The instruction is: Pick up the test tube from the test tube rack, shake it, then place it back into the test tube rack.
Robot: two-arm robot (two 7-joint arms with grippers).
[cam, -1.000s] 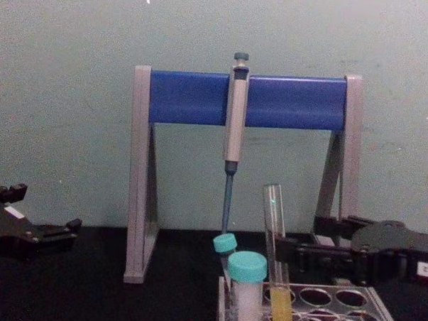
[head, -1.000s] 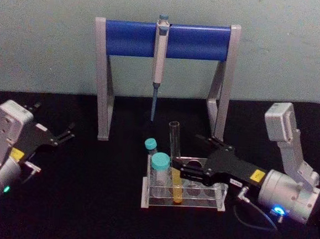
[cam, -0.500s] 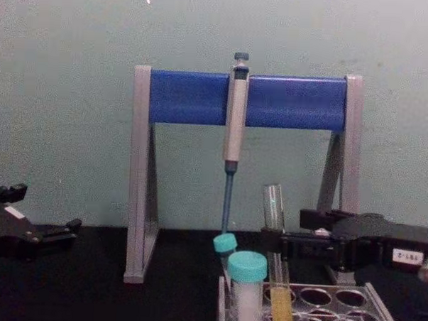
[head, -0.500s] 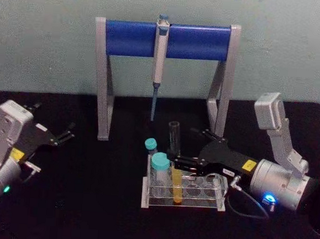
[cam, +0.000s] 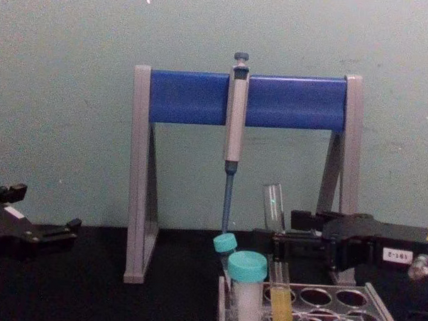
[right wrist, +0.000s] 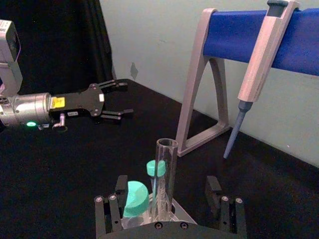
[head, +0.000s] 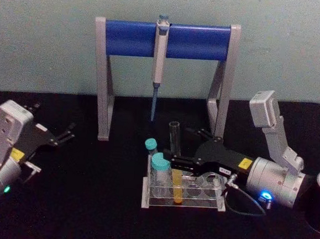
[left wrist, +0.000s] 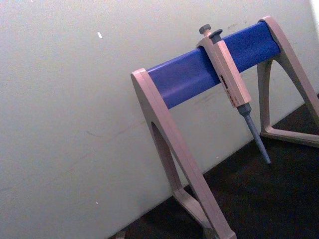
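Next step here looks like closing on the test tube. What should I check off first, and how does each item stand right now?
1. The test tube stands upright in the test tube rack: ok.
2. The right gripper is open, with one finger on each side of the tube and a gap on both sides: ok.
3. In the chest view the gripper sits level with bare glass, above the yellow liquid: ok.
4. One finger has clearance from the wide teal-capped tube: cannot tell, since they sit close together.
5. The left gripper is parked open at the left, far from the rack: ok.
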